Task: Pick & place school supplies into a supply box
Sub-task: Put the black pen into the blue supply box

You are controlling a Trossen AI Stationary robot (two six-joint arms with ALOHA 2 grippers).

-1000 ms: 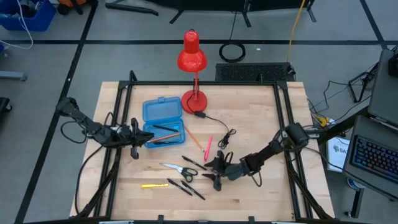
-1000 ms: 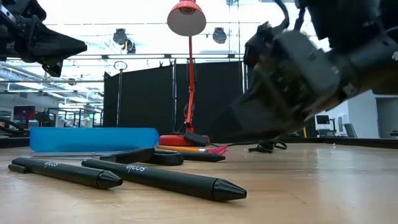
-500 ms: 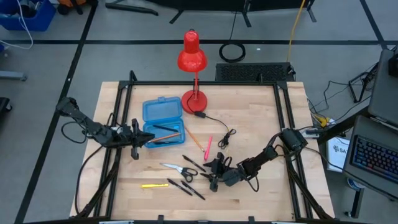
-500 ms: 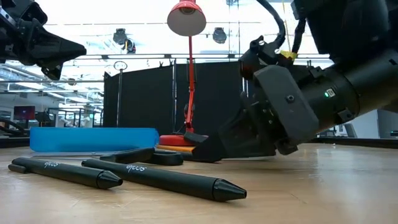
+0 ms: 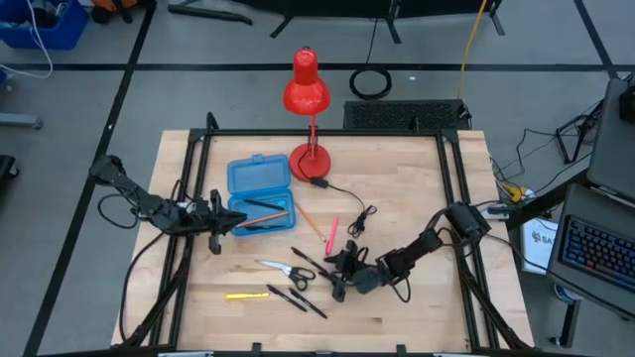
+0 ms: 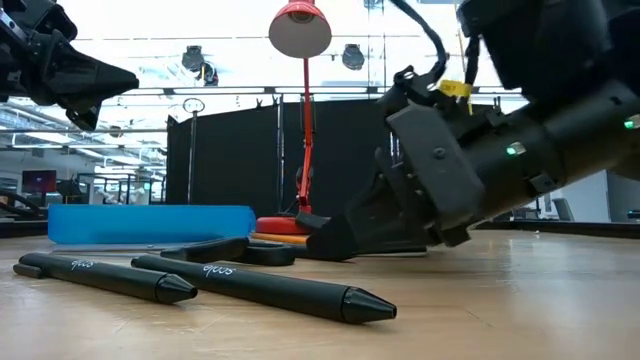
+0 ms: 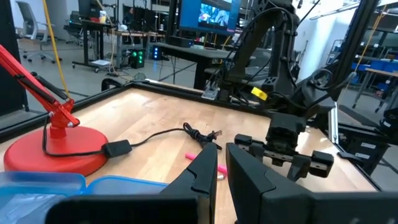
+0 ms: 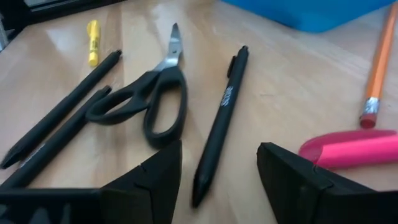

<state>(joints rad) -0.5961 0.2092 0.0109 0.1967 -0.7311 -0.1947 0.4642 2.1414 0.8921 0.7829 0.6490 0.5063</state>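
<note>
The right hand [image 5: 340, 281] is held low over the counter [image 5: 417, 188] near the middle of its front edge, its fingers [image 8: 149, 177] spread apart around the tip of a black pen [image 8: 221, 118], which only the right wrist view makes plain, with the scissors [image 8: 155, 99], two more pens [image 8: 59, 130], a yellow stick [image 8: 92, 41] and a pink marker [image 8: 348, 149] lying around it. From above, the blue box [image 5: 261, 193] is seen open near the counter's left edge. The left hand [image 5: 230, 224] is raised beside it, fingers [image 7: 202, 177] nearly together and empty.
</note>
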